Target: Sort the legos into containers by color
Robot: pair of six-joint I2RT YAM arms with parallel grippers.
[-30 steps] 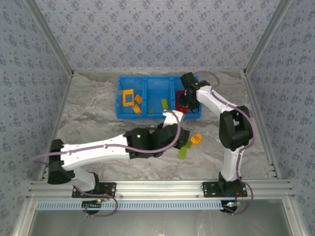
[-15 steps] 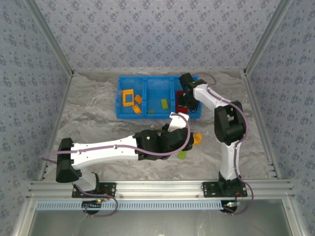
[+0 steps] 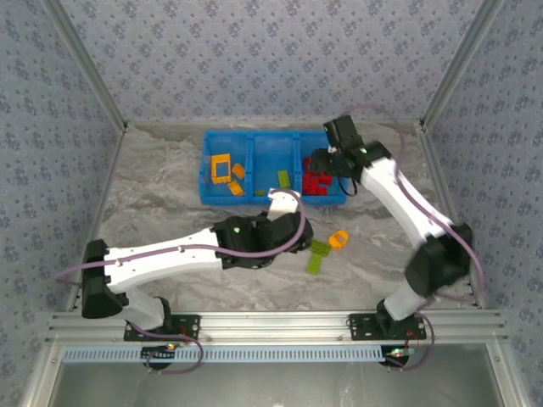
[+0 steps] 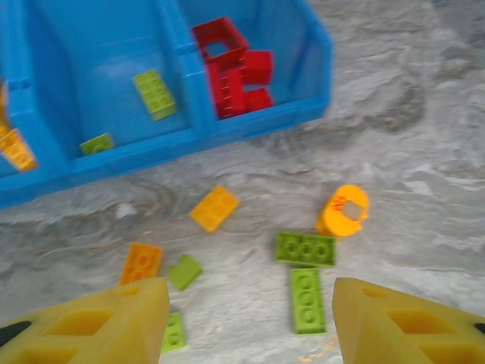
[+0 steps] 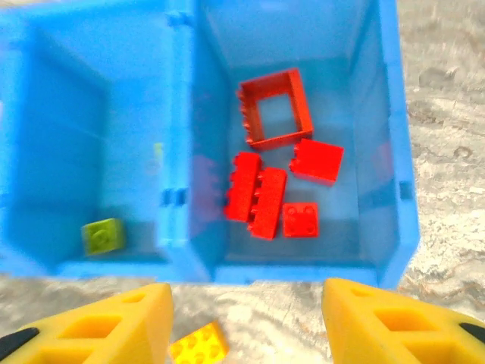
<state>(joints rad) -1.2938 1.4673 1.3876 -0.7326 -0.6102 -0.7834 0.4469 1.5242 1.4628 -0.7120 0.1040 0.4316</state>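
Note:
The blue bin (image 3: pixel 254 144) stands at the back; orange pieces (image 3: pixel 222 169) lie in its left compartment. A lime brick (image 4: pixel 154 94) lies in the middle one. Red bricks (image 5: pixel 258 193) and a red frame (image 5: pixel 275 108) lie in the right one. My right gripper (image 5: pixel 246 318) hovers open and empty over the bin's near right edge (image 3: pixel 322 163). My left gripper (image 4: pixel 250 318) is open and empty above loose legos on the table: two lime bricks (image 4: pixel 305 249), a yellow brick (image 4: pixel 214 208), an orange brick (image 4: pixel 142 262) and a round orange piece (image 4: pixel 343 210).
Two small lime pieces (image 4: pixel 183 271) lie beside my left finger (image 4: pixel 114 326). A yellow brick (image 5: pixel 198 345) lies on the table just in front of the bin. Metal frame posts (image 3: pixel 85 76) and patterned walls ring the marble table (image 3: pixel 153 195).
My right gripper has lifted out of the red compartment and its arm has swung out to the right. My left arm reached over the loose bricks, then drew back to the left.

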